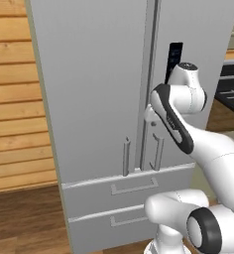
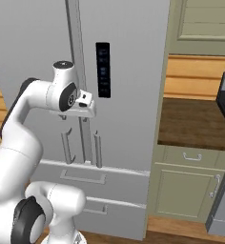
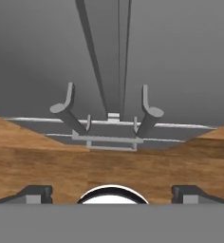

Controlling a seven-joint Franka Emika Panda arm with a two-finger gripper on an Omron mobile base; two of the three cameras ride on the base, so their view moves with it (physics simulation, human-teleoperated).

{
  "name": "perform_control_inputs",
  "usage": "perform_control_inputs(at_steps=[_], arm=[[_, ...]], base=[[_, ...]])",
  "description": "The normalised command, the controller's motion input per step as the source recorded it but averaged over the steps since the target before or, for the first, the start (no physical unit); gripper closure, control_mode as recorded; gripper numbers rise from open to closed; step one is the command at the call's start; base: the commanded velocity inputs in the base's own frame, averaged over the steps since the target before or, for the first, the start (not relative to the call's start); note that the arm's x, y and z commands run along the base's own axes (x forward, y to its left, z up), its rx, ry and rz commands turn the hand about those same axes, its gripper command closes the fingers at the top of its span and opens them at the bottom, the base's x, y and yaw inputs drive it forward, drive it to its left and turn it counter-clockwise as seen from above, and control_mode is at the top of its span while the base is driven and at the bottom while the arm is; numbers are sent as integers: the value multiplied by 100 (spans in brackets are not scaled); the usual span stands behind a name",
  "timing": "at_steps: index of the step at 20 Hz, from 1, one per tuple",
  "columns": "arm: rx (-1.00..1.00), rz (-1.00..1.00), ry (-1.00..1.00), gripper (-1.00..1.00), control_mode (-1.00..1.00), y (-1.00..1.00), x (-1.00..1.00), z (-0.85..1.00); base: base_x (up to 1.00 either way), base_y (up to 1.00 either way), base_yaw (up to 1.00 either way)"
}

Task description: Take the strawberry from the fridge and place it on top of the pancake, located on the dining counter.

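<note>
Wood-plank wall and wooden floor frame the fridge, which fills my forward view with both tall grey doors shut and two drawers below. Its two vertical bar handles flank the centre seam; a dark control panel sits on the right door. At 3 o'clock in the right base view a brown worktop runs over pale green cabinets. My hand is spread wide and carries nothing; it hangs close before the seam, with the fridge handles at 12 o'clock from my fingertips in the hand view.
</note>
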Motion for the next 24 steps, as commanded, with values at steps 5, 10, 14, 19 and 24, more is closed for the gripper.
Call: perform_control_inputs(at_steps=[5, 10, 14, 19, 24], arm=[[0, 0, -9, -100, -100, -12, 2, -18], [0, 0, -5, -100, -100, -27, 18, -27], [0, 0, 1, -100, -100, -23, 40, -46], [0, 0, 0, -100, -100, -9, 30, -58], [0, 0, 0, -100, -100, -1, 29, -42]], base=[[0, 0, 0], [0, 0, 0], [0, 0, 0], [0, 0, 0], [0, 0, 0]])
